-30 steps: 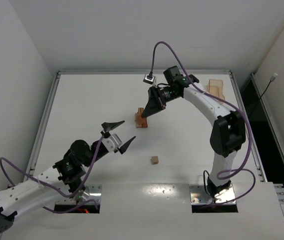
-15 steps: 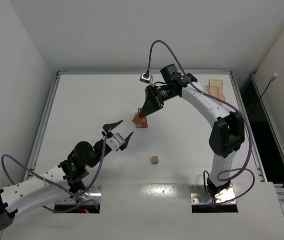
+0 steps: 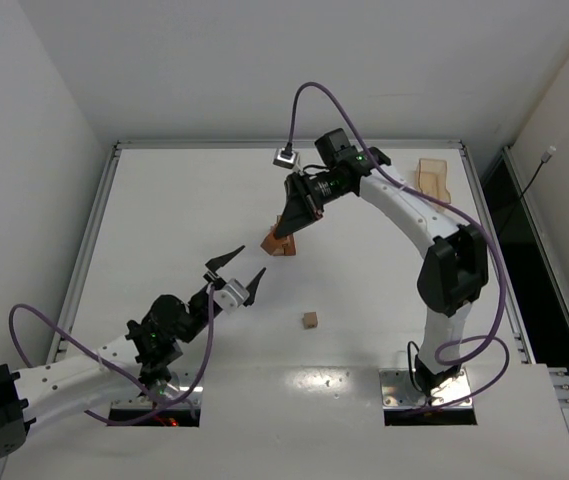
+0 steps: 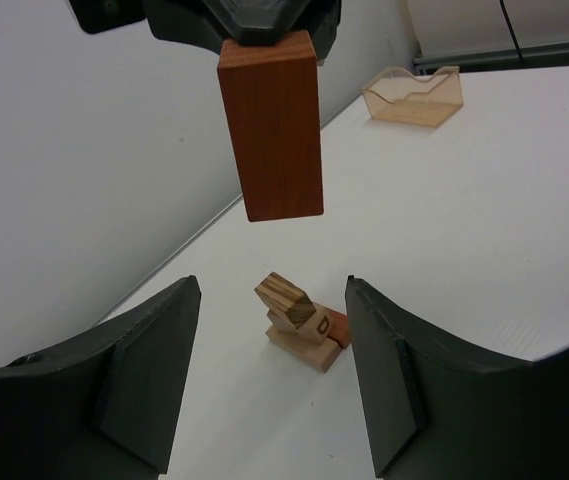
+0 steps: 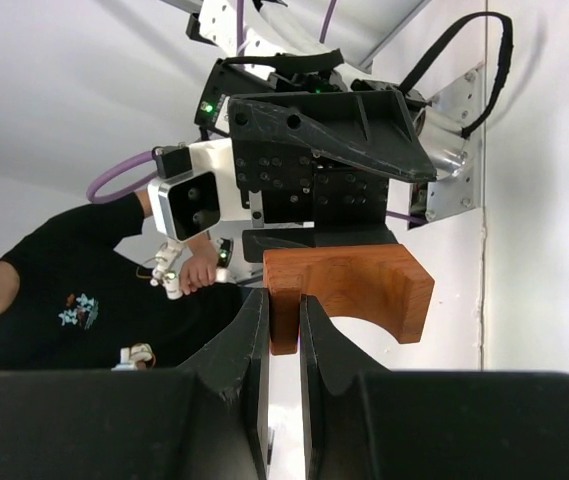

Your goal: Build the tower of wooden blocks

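Observation:
My right gripper (image 3: 286, 222) is shut on a reddish-brown notched wood block (image 5: 349, 290) by one of its legs. It holds the block in the air above the table, close to the tower (image 3: 284, 246). In the left wrist view the block (image 4: 271, 125) hangs high above the tower (image 4: 299, 322). The tower is a low stack: a tan flat base, a reddish piece behind it, a tan piece marked D and a tilted striped piece on top. My left gripper (image 3: 235, 273) is open and empty, in front of the tower and pointed at it. A small tan cube (image 3: 309, 320) lies alone nearer the arm bases.
A shallow light-wood tray (image 3: 432, 178) lies at the far right of the table; it also shows in the left wrist view (image 4: 414, 95). A raised rim runs round the table. A person in black shows behind the left arm in the right wrist view.
My right gripper has moved a little left with the reddish-brown block. My left arm has shifted a little, but its gripper is in nearly the same place.

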You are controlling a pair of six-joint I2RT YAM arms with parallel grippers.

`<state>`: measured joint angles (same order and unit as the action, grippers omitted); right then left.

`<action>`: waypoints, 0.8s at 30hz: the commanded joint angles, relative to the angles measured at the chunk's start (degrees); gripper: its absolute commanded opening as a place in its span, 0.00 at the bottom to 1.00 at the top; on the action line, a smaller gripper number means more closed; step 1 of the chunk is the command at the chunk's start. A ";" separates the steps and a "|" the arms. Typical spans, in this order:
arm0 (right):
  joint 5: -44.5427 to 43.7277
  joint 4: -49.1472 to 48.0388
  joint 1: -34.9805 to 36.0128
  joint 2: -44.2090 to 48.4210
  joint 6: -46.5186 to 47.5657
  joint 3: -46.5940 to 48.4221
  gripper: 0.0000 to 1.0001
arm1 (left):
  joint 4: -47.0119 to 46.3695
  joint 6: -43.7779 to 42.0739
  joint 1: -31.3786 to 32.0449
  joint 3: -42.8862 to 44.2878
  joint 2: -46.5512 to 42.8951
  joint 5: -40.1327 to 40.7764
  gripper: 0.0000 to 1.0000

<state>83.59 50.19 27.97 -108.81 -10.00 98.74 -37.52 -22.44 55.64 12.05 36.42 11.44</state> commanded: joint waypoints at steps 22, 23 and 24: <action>7.64 -1.77 4.47 -0.78 -2.66 4.18 0.00 | -13.46 -1.83 0.96 -2.21 2.16 -3.36 0.57; 7.64 -1.77 4.47 -0.78 -2.66 4.18 0.00 | -13.46 -1.82 0.96 -1.69 2.68 -3.36 0.57; 7.64 -1.77 4.47 -0.78 -2.66 4.18 0.00 | -13.98 -1.82 0.96 -1.68 2.69 -3.36 0.57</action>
<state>83.66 49.52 32.03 -108.81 -12.08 100.62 -46.94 -24.82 55.70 9.96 38.81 9.56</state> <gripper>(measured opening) 0.077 0.566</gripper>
